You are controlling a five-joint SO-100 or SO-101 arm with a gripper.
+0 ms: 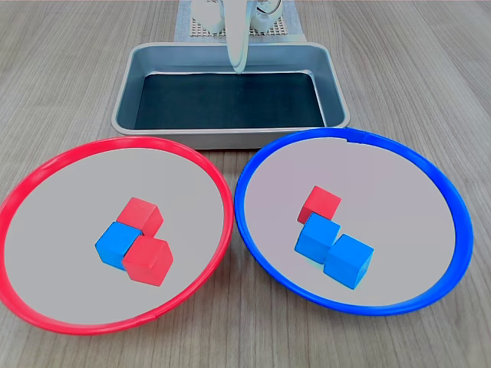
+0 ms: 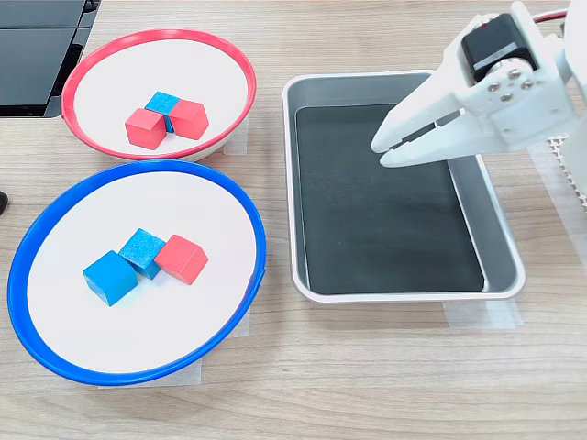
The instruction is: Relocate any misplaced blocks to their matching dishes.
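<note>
Above the grey metal tray (image 2: 500, 220), the white gripper (image 2: 381, 152) hangs with its jaws pressed nearly together and nothing between them; in the first exterior view only its pale tip (image 1: 239, 61) shows, pointing down over the tray's far rim (image 1: 230, 50). Both dishes sit on the wooden surface (image 2: 367, 376) well apart from the gripper, beyond the tray's long side, toward the second exterior view's left.

The blue-rimmed dish (image 2: 18, 302) lies nearer the gripper's tip side of the tray. It holds two blue cubes (image 2: 110, 277) (image 2: 143, 250) and the misplaced red cube (image 2: 182, 258), all three touching in a short row, the red one on the end closest to the tray.

The red-rimmed dish (image 2: 243, 69) sits farther along, toward the second exterior view's top. It holds two red cubes (image 2: 145, 127) (image 2: 189, 118) with the misplaced blue cube (image 2: 163, 103) wedged between them. In the first exterior view that blue cube (image 1: 116, 244) sits touching both reds (image 1: 141, 215) (image 1: 149, 261).

A dark flat object (image 2: 37, 46) lies at the second exterior view's top left corner, farthest from the gripper.
</note>
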